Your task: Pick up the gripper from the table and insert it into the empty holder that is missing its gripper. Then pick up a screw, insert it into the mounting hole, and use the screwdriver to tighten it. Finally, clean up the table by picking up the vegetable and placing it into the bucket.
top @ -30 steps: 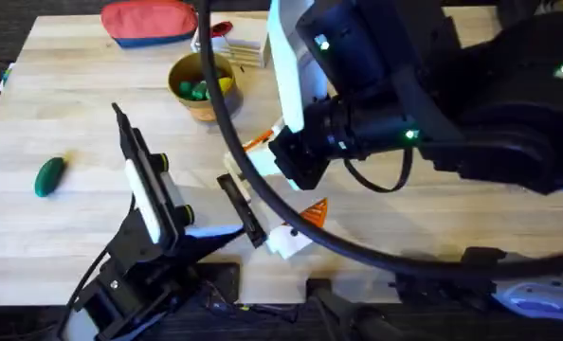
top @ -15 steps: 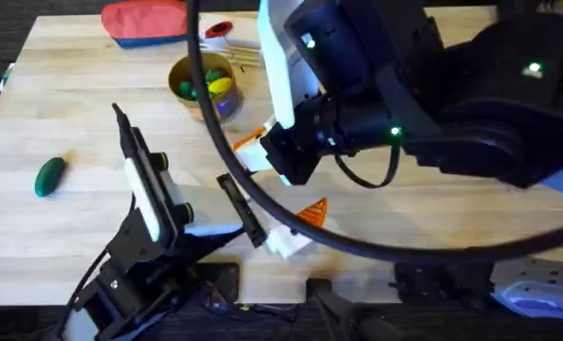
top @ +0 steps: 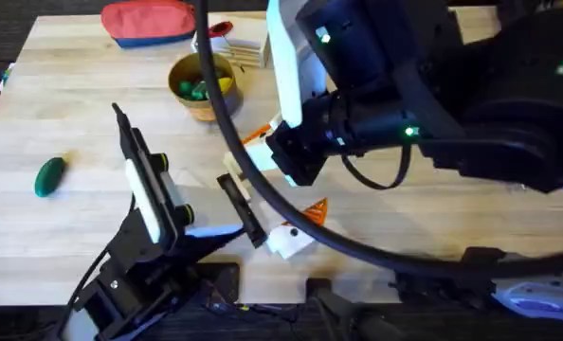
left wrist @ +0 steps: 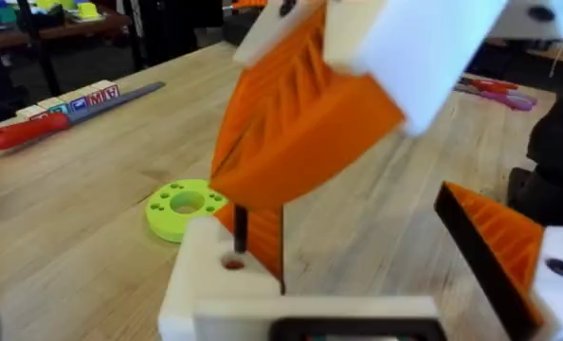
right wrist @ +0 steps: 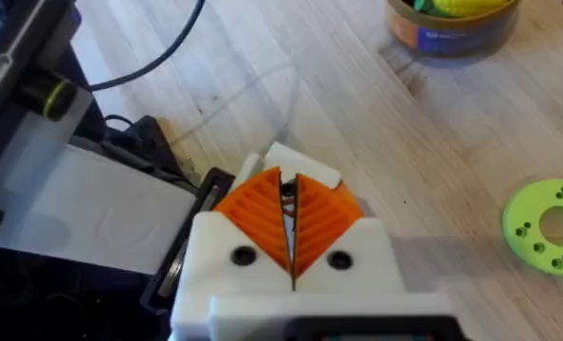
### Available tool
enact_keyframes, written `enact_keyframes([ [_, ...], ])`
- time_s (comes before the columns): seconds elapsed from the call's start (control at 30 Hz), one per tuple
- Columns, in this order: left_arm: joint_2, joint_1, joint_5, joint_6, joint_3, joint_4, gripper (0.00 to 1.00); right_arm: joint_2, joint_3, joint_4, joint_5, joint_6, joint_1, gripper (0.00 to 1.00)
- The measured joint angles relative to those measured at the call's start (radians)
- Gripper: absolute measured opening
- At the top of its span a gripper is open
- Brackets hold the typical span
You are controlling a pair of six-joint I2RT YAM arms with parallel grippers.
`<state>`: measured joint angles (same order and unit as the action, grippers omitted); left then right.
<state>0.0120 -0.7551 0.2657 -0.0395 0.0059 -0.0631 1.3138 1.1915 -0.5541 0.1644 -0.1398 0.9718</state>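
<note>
From above, the left gripper (top: pixel 300 225) is held level well above the near middle of the table (top: pixel 92 114), its fingers spread and holding nothing, with the white holder (top: pixel 286 242) as one of the two. The right arm rises large and dark under the camera, and the right gripper (top: pixel 258 144) points down toward that spot. The vegetable (top: pixel 49 176) lies well apart at the left of the table. The bucket (top: pixel 201 99) stands at the far side with toy pieces already in it, so the clean-up is not yet done. In the left wrist view, the holder's white block shows a small mounting hole (left wrist: pixel 232 263) on top. An orange strip just beside the hole looks like the gripper (left wrist: pixel 264 237) seated in the holder, though it is seen edge-on. A thin dark shaft, judged to be the screw (left wrist: pixel 241 225), hangs from the right arm's orange pads straight above the hole. A lime-green disc (left wrist: pixel 182 204) lies just beyond on the wood. In the right wrist view, the two orange pads are pressed together on a small dark object at their seam, and the left arm sits close below. The step in hand appears to be seating the screw. To do it well, keep the shaft upright and centred over the hole, and keep the left arm steady. Lower slowly and let go only once the tip has entered, since a tilted screw would probably topple off the block.
</note>
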Motion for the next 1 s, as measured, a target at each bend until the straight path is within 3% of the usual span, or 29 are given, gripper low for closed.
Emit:
enact_keyframes([
  [0.93, 0.000, 0.000, -0.001, 0.002, 0.000, 0.000, 0.985, 0.055, 0.000, -0.006, 0.000, -0.003, -0.001, 0.003],
  [1.0, 0.000, 0.000, -0.001, 0.002, 0.000, 0.000, 0.986, 0.055, 0.000, -0.006, 0.001, -0.006, -0.001, 0.039],
])
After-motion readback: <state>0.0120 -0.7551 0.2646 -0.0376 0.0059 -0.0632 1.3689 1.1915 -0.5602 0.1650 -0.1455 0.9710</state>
